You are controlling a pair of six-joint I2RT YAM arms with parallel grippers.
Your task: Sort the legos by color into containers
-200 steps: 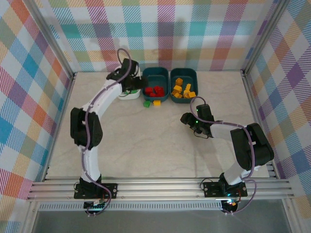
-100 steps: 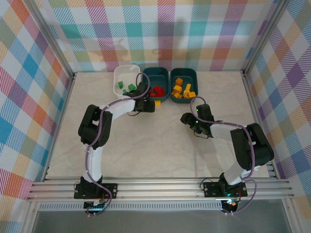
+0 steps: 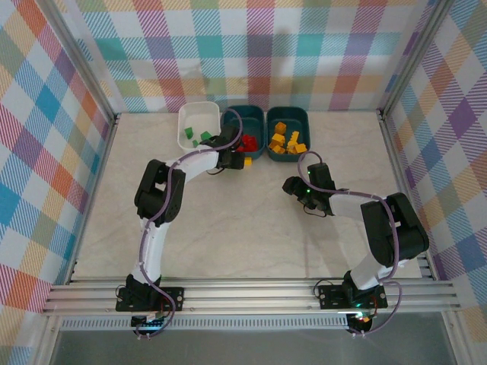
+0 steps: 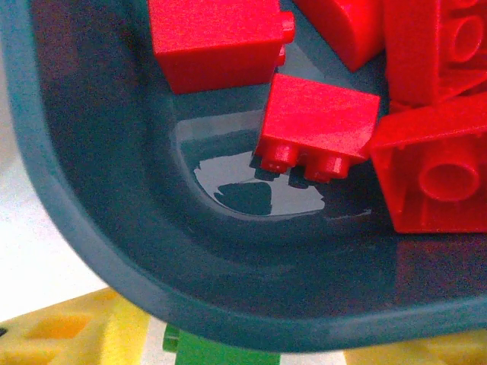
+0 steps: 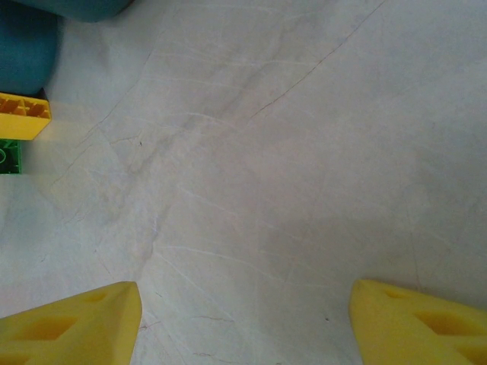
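**Green brick pick-up, left arm**

Small green plastic toy brick [image 4: 228, 353] lies on the table [image 3: 243, 228] just beside the middle dark teal plastic tub [image 4: 99, 228], between the left gripper [image 3: 232, 158] fingers [image 4: 61, 334]. Not pinched yet. Best: centre, clear the rim, lift straight. Right gripper [image 5: 243, 323] spread, empty. Count: 3 tubs; 2 loose bricks, the green one and a small yellow plastic brick [image 3: 247, 161].

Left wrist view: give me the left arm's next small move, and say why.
Probably lower the left gripper and close on the green brick. Its fingers sit open either side of that brick, which lies on the table just outside the teal tub of red bricks. Green belongs in the white tub.
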